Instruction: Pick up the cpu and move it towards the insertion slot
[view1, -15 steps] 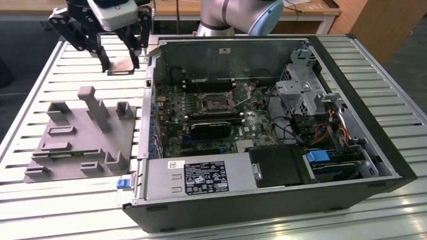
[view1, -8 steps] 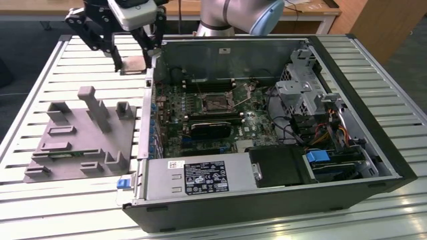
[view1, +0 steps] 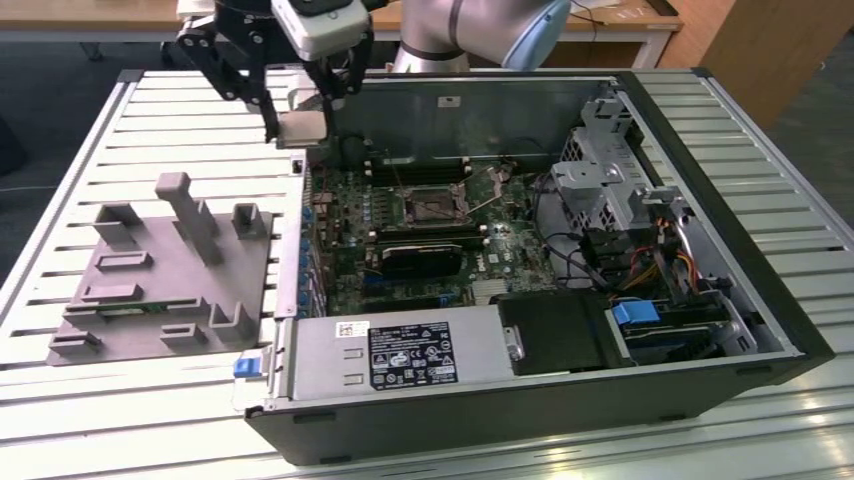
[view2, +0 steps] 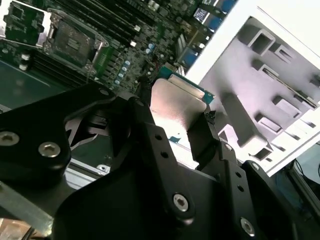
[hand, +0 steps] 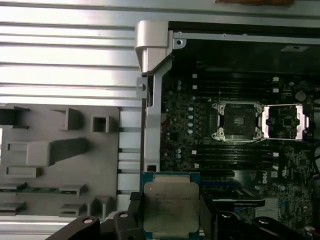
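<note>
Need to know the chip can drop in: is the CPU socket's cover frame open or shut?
Open: the insertion slot lies bare, its metal frame flipped aside in the first wrist view.

the arm (view1: 481, 30) is reaching in from the far side of the exterior view, its wrist hanging high at that view's left. the gripper (view1: 304, 125) is pointing downward, its black fingers (view2: 202, 137) pinching opposite edges of the cpu (hand: 170, 207), carrying it aloft and roughly level.
</note>
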